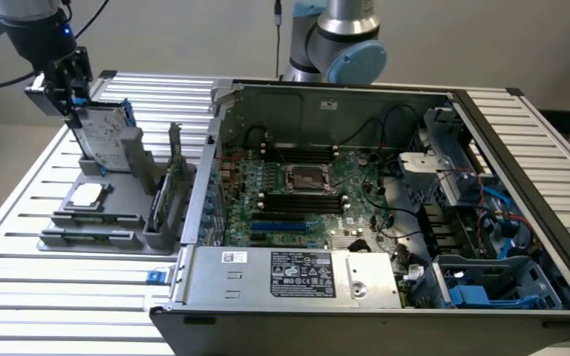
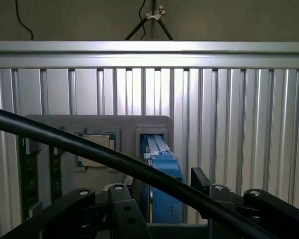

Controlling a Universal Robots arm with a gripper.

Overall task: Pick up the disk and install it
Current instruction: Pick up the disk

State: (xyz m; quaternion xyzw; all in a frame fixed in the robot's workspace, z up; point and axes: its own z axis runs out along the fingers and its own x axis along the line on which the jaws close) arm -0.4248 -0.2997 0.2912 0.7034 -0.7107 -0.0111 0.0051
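The disk [image 1: 107, 133] stands on edge in a slot of the grey holder [image 1: 97, 222] on the slatted table, at the exterior view's left. Its silver face and blue carrier show. My gripper [image 1: 70, 102] is at the disk's upper end. In the wrist view the blue carrier [image 2: 162, 172] runs edge-on from the holder's slot to between my black fingers [image 2: 123, 204], which stand open on both sides. The gripper [image 2: 164, 204] is open around the disk.
A small square silver chip [image 1: 87, 195] lies on the holder beside the disk, and a card [image 1: 173, 189] stands upright in it. The open computer case [image 1: 384, 96] holds a motherboard, a grey power supply [image 1: 305, 274] and a blue drive bay [image 1: 483, 289]. A black cable [image 2: 65, 142] crosses the wrist view.
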